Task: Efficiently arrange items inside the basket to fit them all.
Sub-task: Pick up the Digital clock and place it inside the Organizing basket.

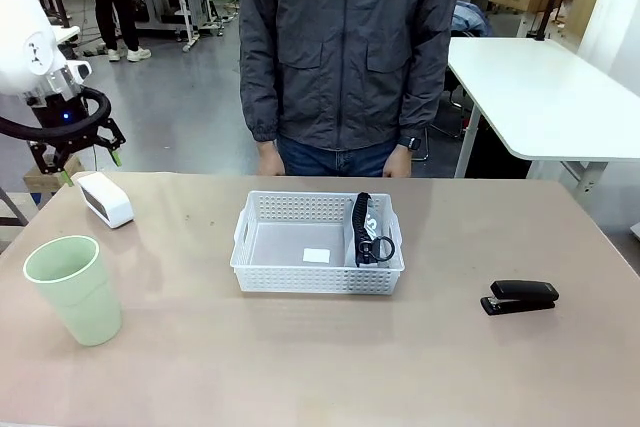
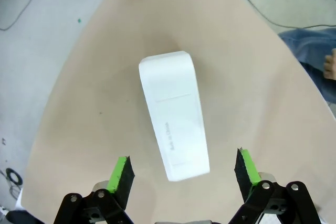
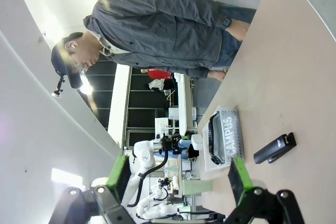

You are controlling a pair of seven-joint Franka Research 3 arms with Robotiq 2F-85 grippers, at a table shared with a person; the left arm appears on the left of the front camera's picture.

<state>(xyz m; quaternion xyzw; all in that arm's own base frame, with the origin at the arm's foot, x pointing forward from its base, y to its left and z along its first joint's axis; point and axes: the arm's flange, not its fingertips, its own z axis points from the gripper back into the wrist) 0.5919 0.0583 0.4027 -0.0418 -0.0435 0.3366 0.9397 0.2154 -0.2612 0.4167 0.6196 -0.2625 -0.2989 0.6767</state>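
Basket (image 1: 300, 278) sits mid-table, floppy CAMPUS pouch (image 1: 365, 232) stood along its right wall. Green cup (image 1: 72, 287), front left, looks light and slick, so pinch the rim. White block (image 2: 173, 121) far left seems rigid and smooth; left gripper (image 2: 182, 161) hangs wide open over it, I'd squeeze across its width. Stapler (image 1: 520, 297) is out right. Right gripper (image 3: 178, 169) gapes empty too. Can't make out that white patch on the basket floor.
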